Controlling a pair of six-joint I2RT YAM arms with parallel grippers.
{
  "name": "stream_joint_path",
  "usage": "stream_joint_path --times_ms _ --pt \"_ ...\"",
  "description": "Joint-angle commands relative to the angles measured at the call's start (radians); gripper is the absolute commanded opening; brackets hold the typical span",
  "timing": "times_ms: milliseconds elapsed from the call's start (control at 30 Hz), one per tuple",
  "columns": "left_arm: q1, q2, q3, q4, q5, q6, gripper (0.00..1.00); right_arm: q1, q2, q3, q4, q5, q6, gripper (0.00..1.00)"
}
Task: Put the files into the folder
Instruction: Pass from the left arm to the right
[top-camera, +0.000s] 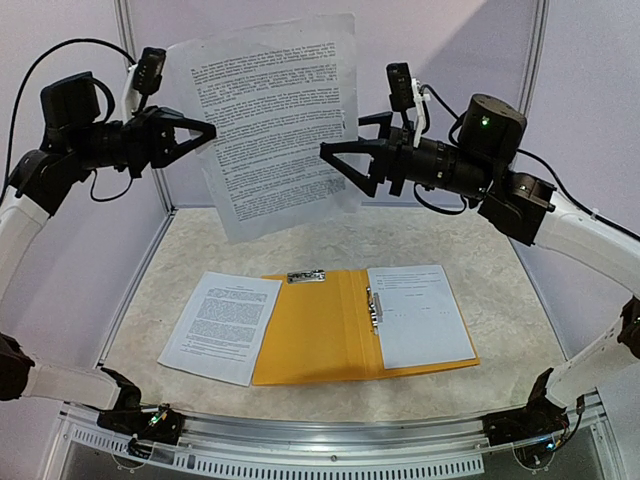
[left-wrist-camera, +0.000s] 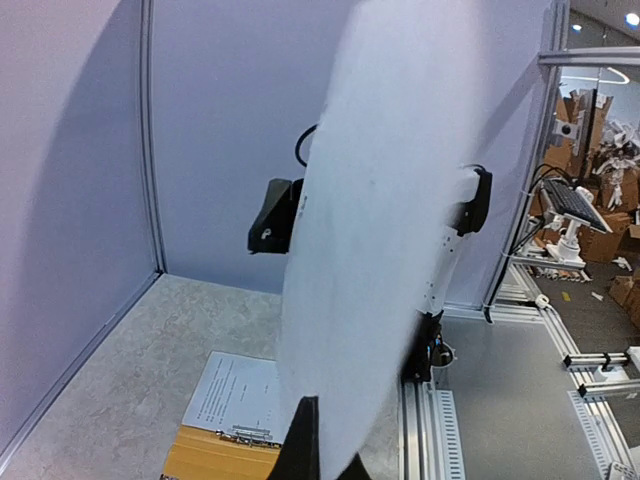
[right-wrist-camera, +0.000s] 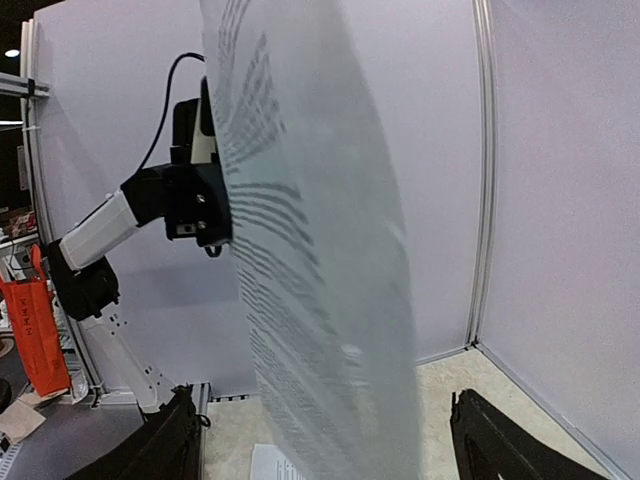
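High above the table (top-camera: 420, 395), the left gripper (top-camera: 207, 132) was closed on the left edge of a printed sheet (top-camera: 280, 120), which hung upright in the air. At its right edge, the right gripper (top-camera: 328, 152) had its jaws spread apart around the paper. Below, another sheet (top-camera: 222, 325) lay just left of the open orange folder (top-camera: 315, 340); a third sheet (top-camera: 418, 313) rested on its right half.

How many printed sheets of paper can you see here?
3: one sheet held up in the air, one on the table left of the folder, one inside it. Stacked sheets underneath could be hidden.
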Motion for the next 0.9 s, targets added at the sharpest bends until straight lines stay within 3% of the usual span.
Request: stream_joint_path --times_ms 0,367,500,667,833,867 --pt "-0.016 -0.014 -0.015 0.006 0.028 -0.018 0.00 -0.049 0.015 -0.026 0.008 0.047 -0.033 0.90" --pt "-0.020 -0.019 -0.034 -0.065 0.022 0.068 0.00 -0.052 0.069 0.008 0.036 -0.070 0.000 0.79" --pt "-0.023 -0.020 -0.044 -0.069 0.019 0.085 0.00 -0.052 0.106 0.046 -0.001 -0.093 0.015 0.54" --pt "-0.026 -0.031 -0.069 -0.078 0.014 0.095 0.00 -0.051 0.132 0.058 0.060 -0.171 0.050 0.36" --pt "-0.026 -0.029 -0.067 -0.087 -0.019 0.091 0.00 -0.052 0.145 0.079 0.029 -0.200 0.075 0.02" --pt "-0.027 -0.028 -0.069 -0.090 -0.030 0.089 0.00 -0.053 0.145 0.084 0.013 -0.198 0.084 0.00"
